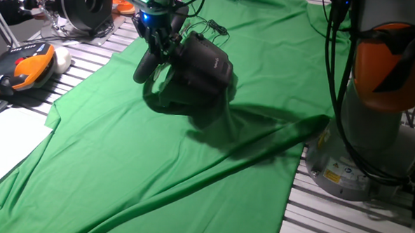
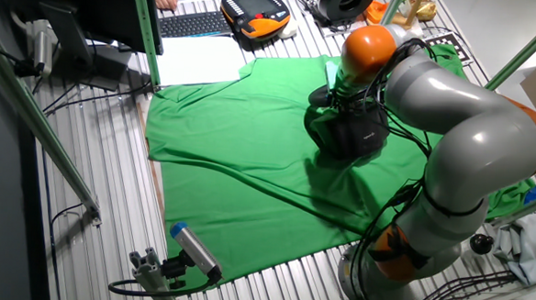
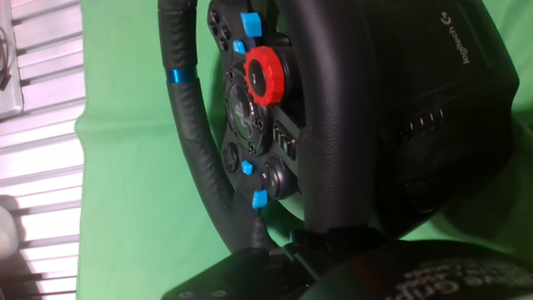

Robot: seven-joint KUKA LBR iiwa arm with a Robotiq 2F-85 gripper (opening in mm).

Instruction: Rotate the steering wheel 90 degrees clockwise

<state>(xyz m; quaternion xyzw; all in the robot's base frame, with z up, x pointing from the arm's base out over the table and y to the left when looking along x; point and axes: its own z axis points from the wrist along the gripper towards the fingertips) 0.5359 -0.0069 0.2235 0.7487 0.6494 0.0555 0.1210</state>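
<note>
Claw at the steering wheel's rim, lift apparently in hand.

Above the green cloth [image 1: 125,155] over the table [image 2: 100,205], the steering wheel [image 1: 164,66] hangs with its black base [image 1: 206,64]. The claw [image 1: 156,43] reaches steeply down onto the rim; whether it pinches I cannot tell.

Two table views; close hand view

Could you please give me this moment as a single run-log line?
gripper: at steering wheel rim, grip state unclear | wheel: lifted with its base, above green cloth
</note>
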